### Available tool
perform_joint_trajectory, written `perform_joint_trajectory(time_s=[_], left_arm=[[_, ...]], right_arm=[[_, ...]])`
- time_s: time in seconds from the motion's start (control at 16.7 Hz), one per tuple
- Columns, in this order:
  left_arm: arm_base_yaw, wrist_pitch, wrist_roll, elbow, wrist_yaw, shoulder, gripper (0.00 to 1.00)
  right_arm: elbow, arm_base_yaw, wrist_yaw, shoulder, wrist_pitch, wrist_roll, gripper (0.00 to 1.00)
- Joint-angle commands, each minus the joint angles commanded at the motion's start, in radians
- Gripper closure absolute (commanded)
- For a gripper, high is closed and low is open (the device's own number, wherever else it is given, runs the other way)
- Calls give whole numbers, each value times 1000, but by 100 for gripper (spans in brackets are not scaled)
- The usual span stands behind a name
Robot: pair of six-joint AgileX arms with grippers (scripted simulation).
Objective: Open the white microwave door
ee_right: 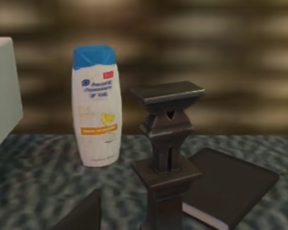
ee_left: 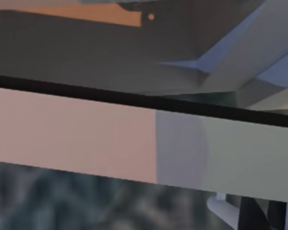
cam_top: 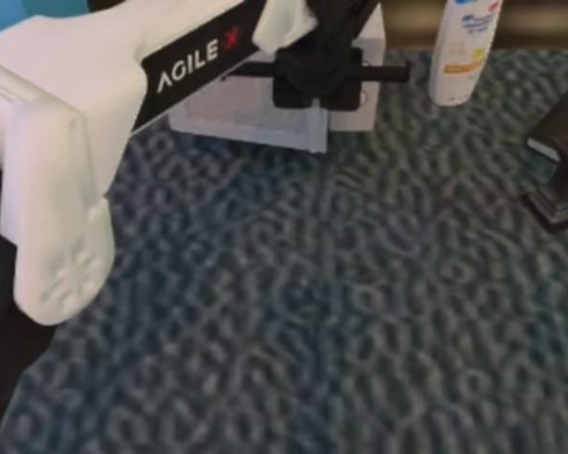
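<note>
The left gripper [cam_top: 319,74] hangs over the white microwave [cam_top: 355,118] above its slightly ajar door [cam_top: 251,128], its jaws' state hidden; the right arm is parked.

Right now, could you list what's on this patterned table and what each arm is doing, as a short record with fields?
Surface: blue-grey patterned tablecloth
Appliance: small off-white boxy microwave, far side
Door: flat off-white panel with speckled grey window, swung slightly ajar
Left gripper: black, at the microwave's front
Right gripper: not seen
Other items: white shampoo bottle with blue cap; dark wooden stand; dark flat book
</note>
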Motion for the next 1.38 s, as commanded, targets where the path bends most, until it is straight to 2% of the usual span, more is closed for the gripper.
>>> perform_joint_trajectory(time_s=[0.54,0.96,1.38], left_arm=[[-8,3,-1,-5,5,4,100],[8,107,94,-202,45,-114,100],[9,117,102,-217,49,-125,100]], right_arm=[[0,0,0,0,0,0,0],[0,0,0,0,0,0,0],[0,0,0,0,0,0,0]])
